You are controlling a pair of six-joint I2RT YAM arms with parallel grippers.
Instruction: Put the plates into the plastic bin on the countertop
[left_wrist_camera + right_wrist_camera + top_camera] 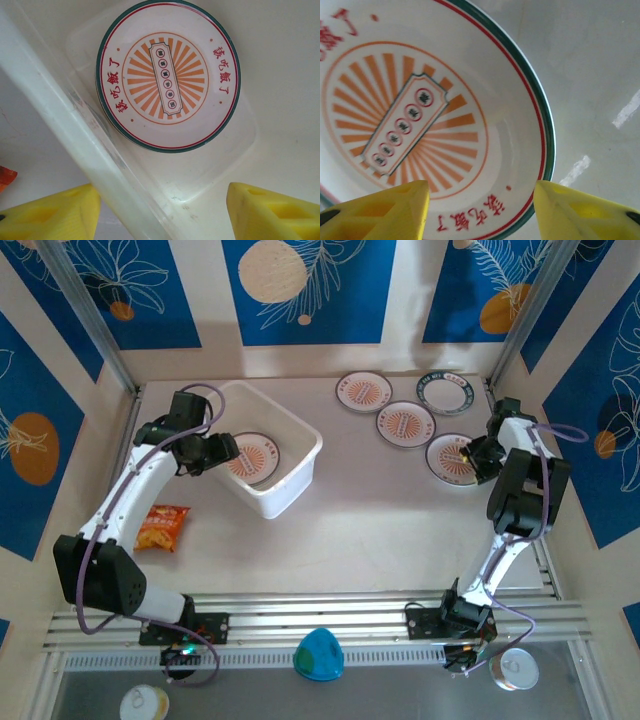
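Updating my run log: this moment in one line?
left hand: open over plastic bin, sunburst plate inside | right hand: open over countertop plate

A big round plate (427,115) fills the left and middle of the frame. It is white, with a dark green edge and a thin red line just inside it. Orange rays spread out from a ticket shape with small red circles. Red letters sit near the bottom edge. The pale countertop (592,75) shows on the right. The right gripper (480,202) has two yellow fingers (382,212) at the bottom corners, wide apart, with the plate's edge between them
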